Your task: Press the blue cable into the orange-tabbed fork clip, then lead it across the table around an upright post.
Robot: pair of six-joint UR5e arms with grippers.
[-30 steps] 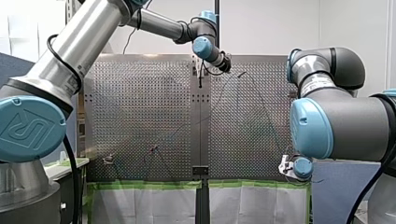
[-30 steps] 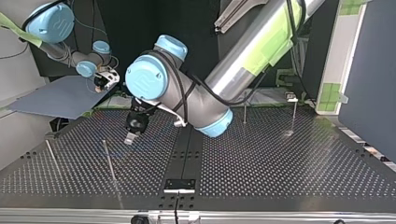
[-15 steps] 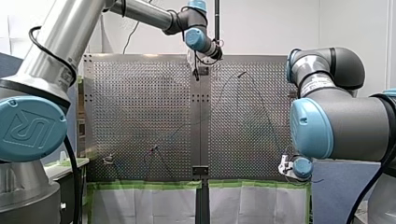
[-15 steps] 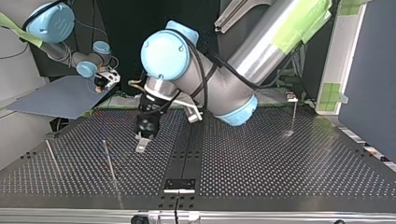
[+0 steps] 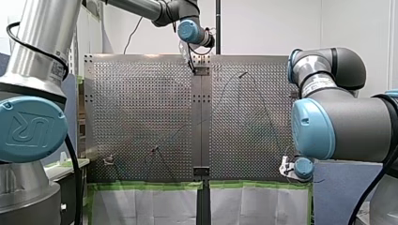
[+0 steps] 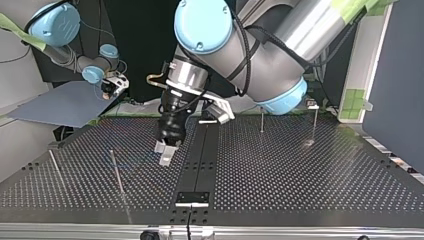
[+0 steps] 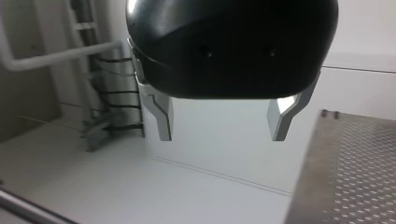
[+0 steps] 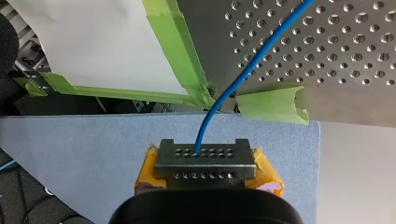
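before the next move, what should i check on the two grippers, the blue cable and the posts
1. My right gripper, with yellow pads, is holding the grey metal block that the thin blue cable runs out of: ok.
2. My left gripper, with metal fingers, is open with nothing between them: ok.
3. In the top view, my left gripper is apart from the nearest thin upright metal post: ok.
4. Blue cable seated in the orange-tabbed fork clip: cannot tell, too small to make out.
5. Blue cable led around a post: cannot tell.
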